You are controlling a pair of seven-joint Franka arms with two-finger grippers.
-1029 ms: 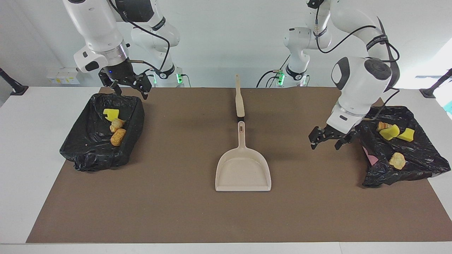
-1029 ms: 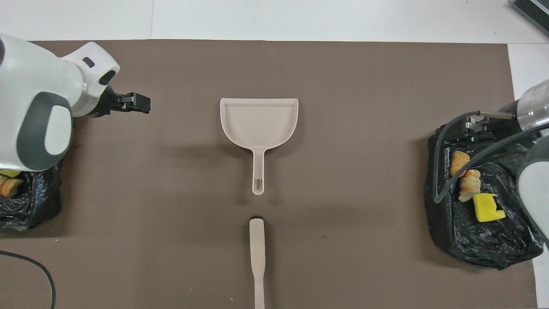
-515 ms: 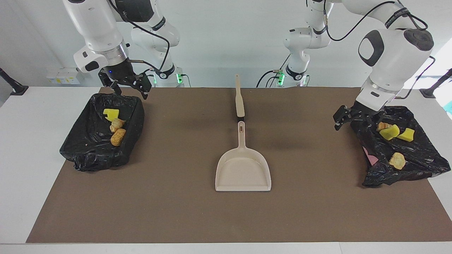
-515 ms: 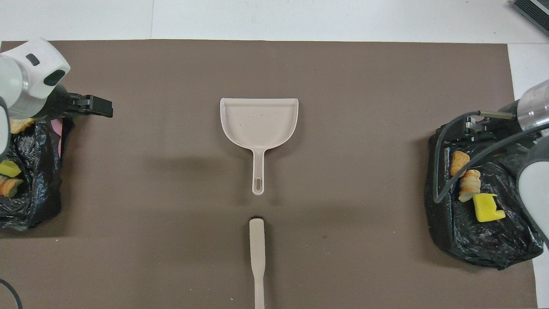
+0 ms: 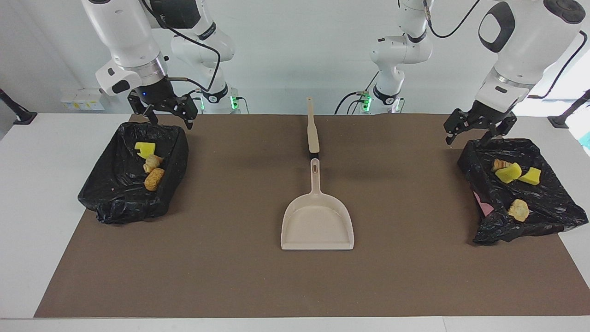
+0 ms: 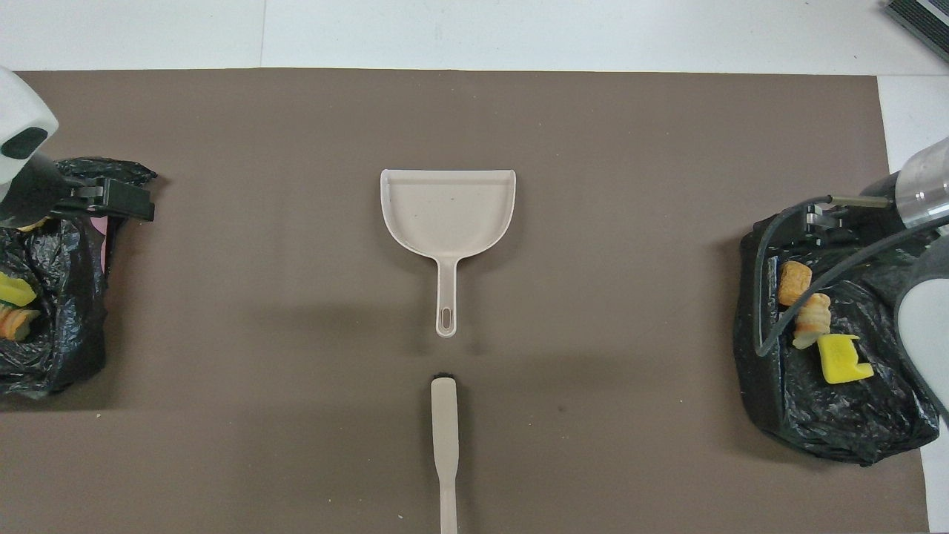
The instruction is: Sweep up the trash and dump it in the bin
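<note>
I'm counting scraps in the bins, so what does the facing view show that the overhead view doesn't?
Only the facing view shows all four scraps in the bin at the left arm's end, including the lump farthest from the robots, plus more of both arms. Only the overhead view shows the brush handle from straight above. Both show the dustpan, three scraps in the other bin, the open left hand and the open right hand.
</note>
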